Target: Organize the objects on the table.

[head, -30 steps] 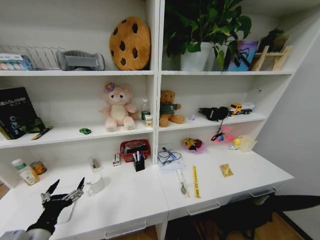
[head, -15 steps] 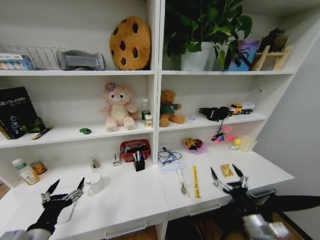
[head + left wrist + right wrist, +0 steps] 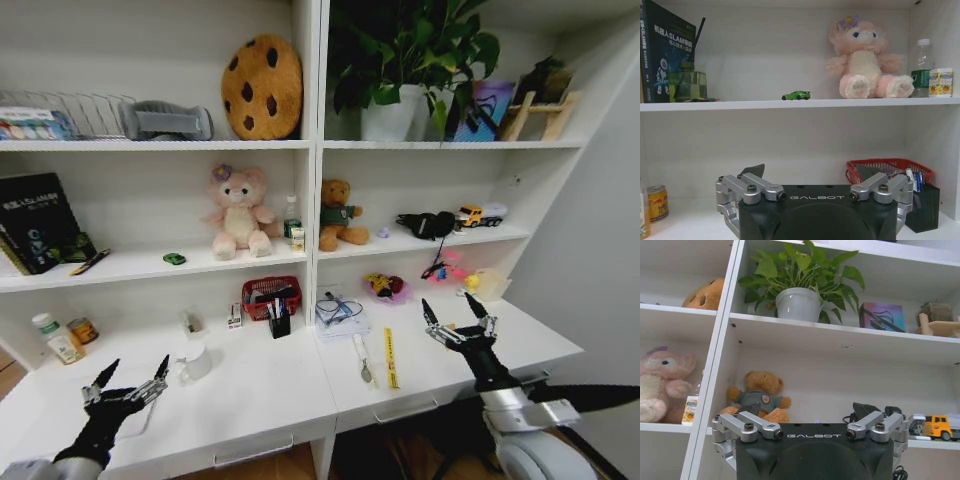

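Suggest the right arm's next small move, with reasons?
Probably lower the right pincer forward-left toward the yellow strip and spoon-like tool. It hovers open and empty above the table, and those are loose clutter nearby. Left pincer hovers open, empty.

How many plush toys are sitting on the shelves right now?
2: a pink plush bunny on the middle shelf's left bay, and a brown teddy bear just right of the divider. Others may be hidden.
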